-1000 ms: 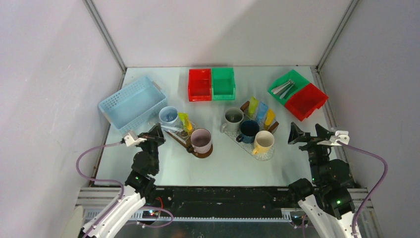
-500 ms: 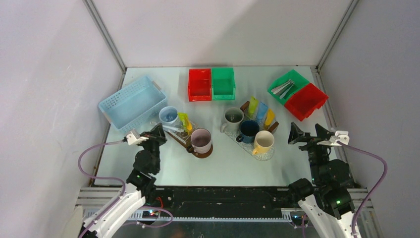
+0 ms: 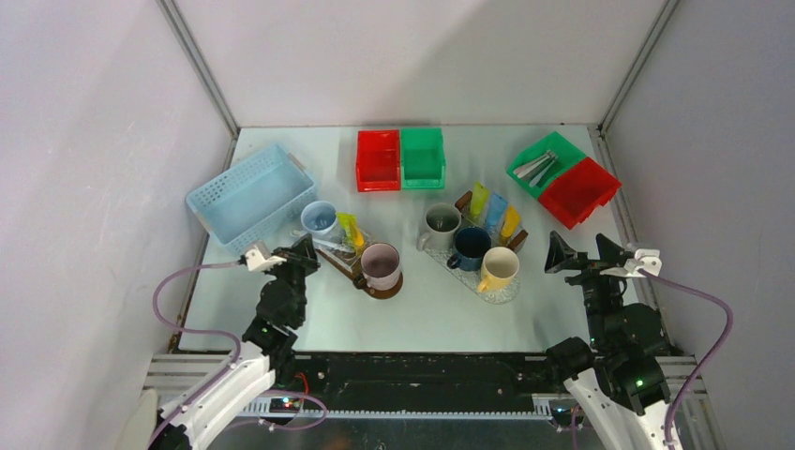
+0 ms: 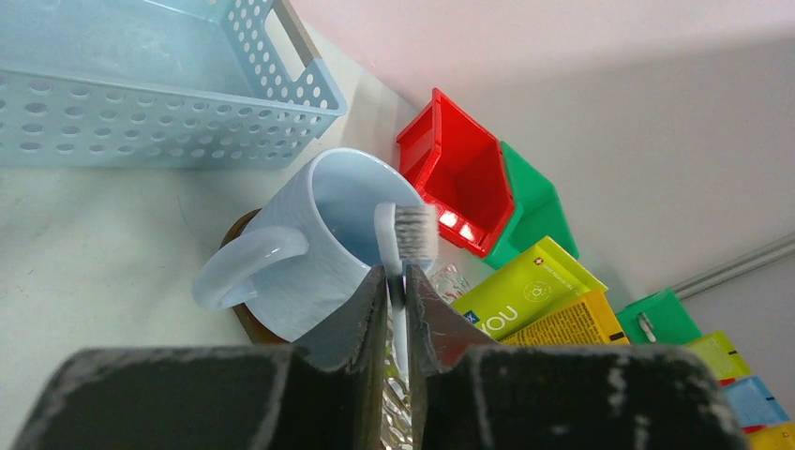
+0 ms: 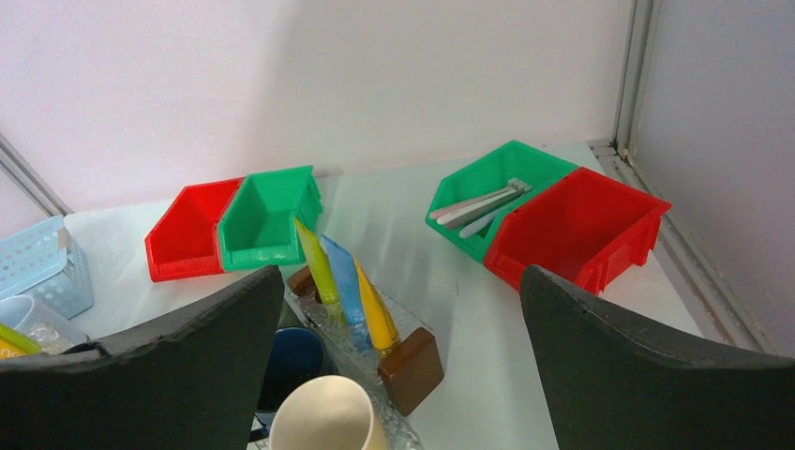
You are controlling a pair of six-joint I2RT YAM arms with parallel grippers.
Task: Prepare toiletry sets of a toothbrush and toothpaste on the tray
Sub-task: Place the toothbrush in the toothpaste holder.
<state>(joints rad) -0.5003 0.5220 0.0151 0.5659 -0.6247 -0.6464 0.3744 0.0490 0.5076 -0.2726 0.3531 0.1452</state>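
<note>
My left gripper (image 4: 397, 278) is shut on the pale handle of a toothbrush (image 4: 412, 232), whose bristle head leans at the rim of a light blue mug (image 4: 319, 234). Seen from above, this gripper (image 3: 305, 249) sits at the left tray (image 3: 359, 278), where the toothbrush (image 3: 324, 243) lies beside a lime tube (image 3: 349, 228). A lime tube (image 4: 525, 286) and an orange-yellow tube (image 4: 567, 325) lie just right of the jaws. My right gripper (image 3: 581, 251) stands open and empty by the right tray (image 3: 512, 292), which holds green (image 5: 319, 262), blue (image 5: 345, 281) and yellow (image 5: 375, 314) tubes. More toothbrushes (image 5: 478, 204) lie in a green bin.
A blue basket (image 3: 248, 192) stands at the back left, red (image 3: 378, 159) and green (image 3: 423, 157) bins at the back centre, a red bin (image 3: 578, 192) at the back right. A pink mug (image 3: 381, 265), grey mug (image 3: 441, 223), navy mug (image 3: 469, 248) and cream mug (image 3: 499, 269) stand by the trays.
My left wrist has barely moved, keeping the toothbrush between its jaws. The right arm has not moved.
</note>
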